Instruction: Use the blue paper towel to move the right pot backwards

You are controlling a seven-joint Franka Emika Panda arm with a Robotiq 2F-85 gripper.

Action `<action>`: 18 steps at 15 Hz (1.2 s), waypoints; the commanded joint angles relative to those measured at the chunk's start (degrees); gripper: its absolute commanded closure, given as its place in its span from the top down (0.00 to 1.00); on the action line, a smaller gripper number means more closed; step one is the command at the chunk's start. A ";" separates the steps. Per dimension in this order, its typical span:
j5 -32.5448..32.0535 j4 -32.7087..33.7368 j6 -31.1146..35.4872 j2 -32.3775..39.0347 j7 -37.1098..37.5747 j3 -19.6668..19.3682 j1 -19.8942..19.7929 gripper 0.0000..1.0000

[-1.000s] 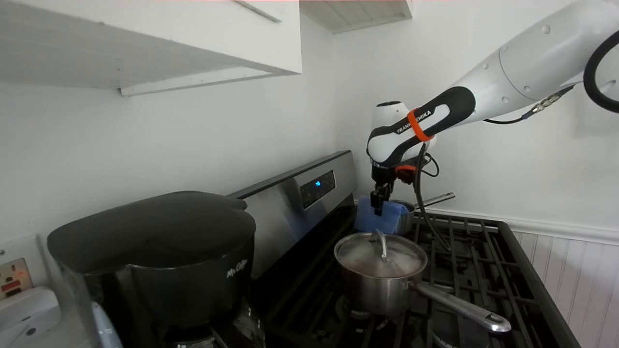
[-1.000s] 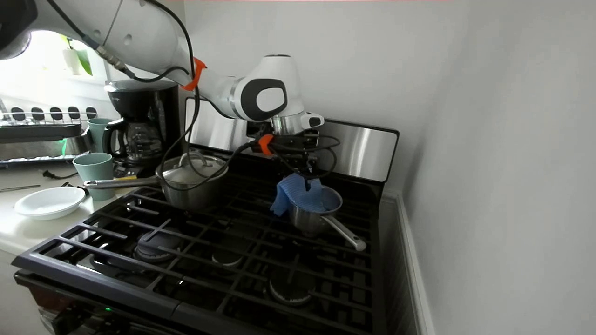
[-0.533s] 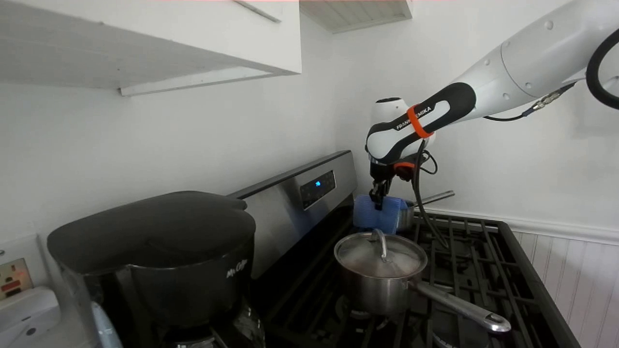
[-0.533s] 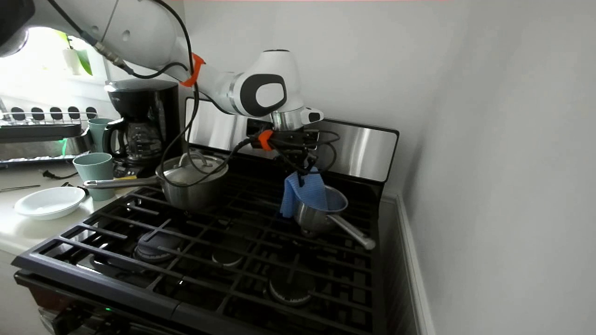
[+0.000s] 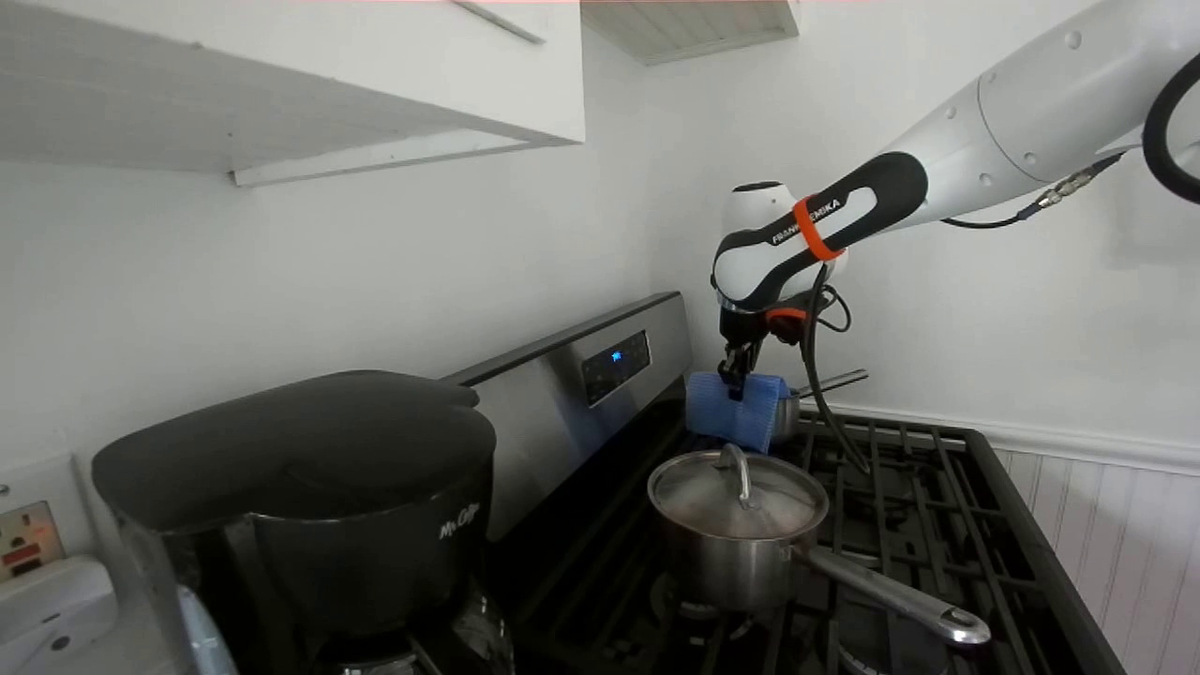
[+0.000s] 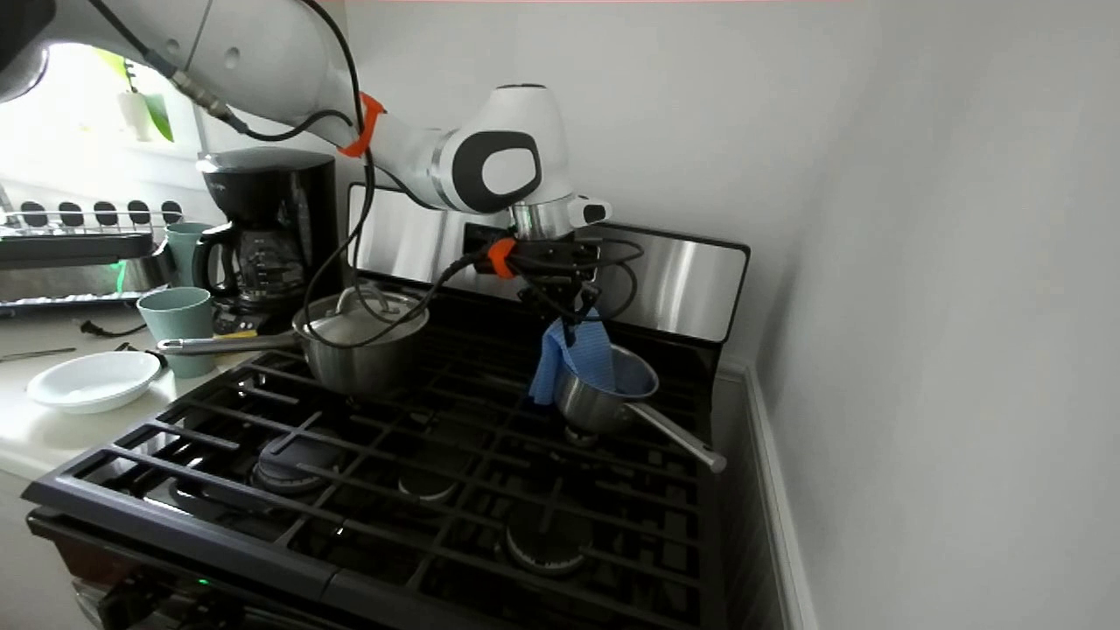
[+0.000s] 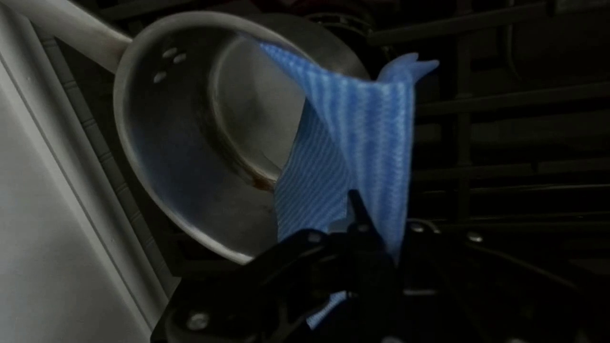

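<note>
At the back right corner of the stove (image 6: pixel 184 529), just short of the back edge, there's the right pot (image 6: pixel 599 409), its handle (image 6: pixel 678 436) angled out toward the right edge. And look at the blue paper towel (image 6: pixel 592 357), draped over the side facing the left edge, one flap inside, one hanging outside! The gripper (image 5: pixel 736 384) has its fingers drawn close together, towel nipped between them; it's dark down there, so whether the rim is pinched too, I can't swear. How will this play? That towel looks soft, limp, featherlight: useless for shoving, fine as a pad. The pot is stiff metal, no load showing inside, so manageable I'd judge, but slick, and that long handle could swing it round. Best grip: cloth doubled over the rim, fingers well down the side. Hold it level, then, and ease it straight for the back edge; the base could snag on the grates (image 6: pixel 464 490)!
</note>
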 commanded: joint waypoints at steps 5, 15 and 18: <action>0.66 1.25 -2.03 1.39 -0.07 1.57 -0.77 0.22; 0.85 0.55 -1.49 0.71 0.69 1.88 -0.96 0.33; 0.75 0.77 -1.60 0.65 1.26 1.71 -0.85 0.47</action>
